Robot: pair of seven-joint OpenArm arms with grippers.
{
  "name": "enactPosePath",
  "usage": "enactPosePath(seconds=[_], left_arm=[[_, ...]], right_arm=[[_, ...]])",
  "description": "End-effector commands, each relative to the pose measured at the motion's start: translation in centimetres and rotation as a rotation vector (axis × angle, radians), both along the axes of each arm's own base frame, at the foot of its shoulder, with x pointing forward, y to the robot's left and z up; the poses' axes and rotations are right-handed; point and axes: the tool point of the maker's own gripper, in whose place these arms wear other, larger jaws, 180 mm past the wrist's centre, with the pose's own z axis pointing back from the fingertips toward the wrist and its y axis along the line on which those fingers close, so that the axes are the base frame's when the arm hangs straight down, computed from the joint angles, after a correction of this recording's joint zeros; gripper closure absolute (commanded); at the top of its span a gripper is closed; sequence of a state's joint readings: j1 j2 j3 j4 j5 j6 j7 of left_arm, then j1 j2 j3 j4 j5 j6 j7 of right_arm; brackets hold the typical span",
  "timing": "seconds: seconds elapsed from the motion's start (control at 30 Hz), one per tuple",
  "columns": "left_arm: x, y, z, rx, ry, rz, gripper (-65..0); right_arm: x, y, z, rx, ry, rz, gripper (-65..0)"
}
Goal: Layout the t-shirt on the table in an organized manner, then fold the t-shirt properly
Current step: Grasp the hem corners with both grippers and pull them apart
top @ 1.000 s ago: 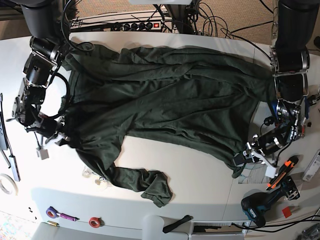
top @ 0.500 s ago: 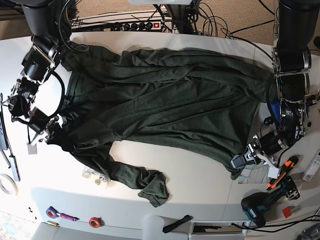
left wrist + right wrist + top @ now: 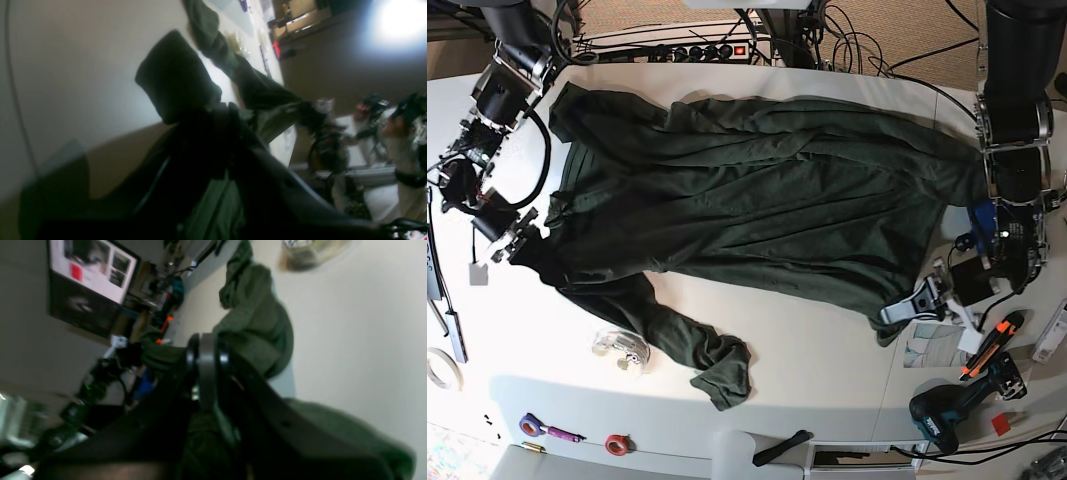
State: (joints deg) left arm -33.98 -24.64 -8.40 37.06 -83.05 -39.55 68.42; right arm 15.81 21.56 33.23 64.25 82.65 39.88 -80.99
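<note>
White table [image 3: 827,350], cable-strewn behind. Lay spread across it: the t-shirt [image 3: 757,200], still wrinkled, one sleeve [image 3: 697,350] crumpled near its hem. Left gripper [image 3: 905,308] and right gripper [image 3: 517,235] pinched opposite edges. No folding begun.

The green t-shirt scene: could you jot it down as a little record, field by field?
garment: t-shirt, dark green, spread wide but wrinkled
surface: white table
left gripper: shut on the t-shirt's near corner
right gripper: shut on the t-shirt's opposite edge
loose sleeve: trails crumpled toward the front edge
clutter: power drill, tape rolls
</note>
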Motion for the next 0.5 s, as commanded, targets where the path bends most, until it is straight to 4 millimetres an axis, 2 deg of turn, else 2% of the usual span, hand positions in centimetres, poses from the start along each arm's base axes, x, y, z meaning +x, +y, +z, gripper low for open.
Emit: enactPosePath(seconds=[0.0, 0.13, 0.27, 0.37, 0.47], left_arm=[[1.4, 1.0, 3.1, -0.011, -0.086, 0.018, 0.0], [0.7, 1.1, 3.9, 0.03, -0.132, -0.014, 0.0], [-1.3, 0.4, 4.1, 0.088, -0.185, -0.066, 0.0], [-2.6, 0.0, 4.3, 0.109, -0.22, -0.085, 0.0], [-3.2, 0.7, 4.5, 0.112, -0.238, -0.063, 0.0]], right_arm=[[0.4, -0.7, 3.0, -0.027, -0.092, -0.009, 0.0], [-1.4, 0.5, 4.9, -0.155, -0.158, 0.03, 0.0], [-3.3, 1.8, 5.7, -0.248, -0.189, 0.068, 0.0], [-4.4, 2.2, 5.0, -0.273, -0.172, 0.084, 0.0], [-5.4, 2.2, 3.6, -0.274, -0.128, 0.091, 0.0]])
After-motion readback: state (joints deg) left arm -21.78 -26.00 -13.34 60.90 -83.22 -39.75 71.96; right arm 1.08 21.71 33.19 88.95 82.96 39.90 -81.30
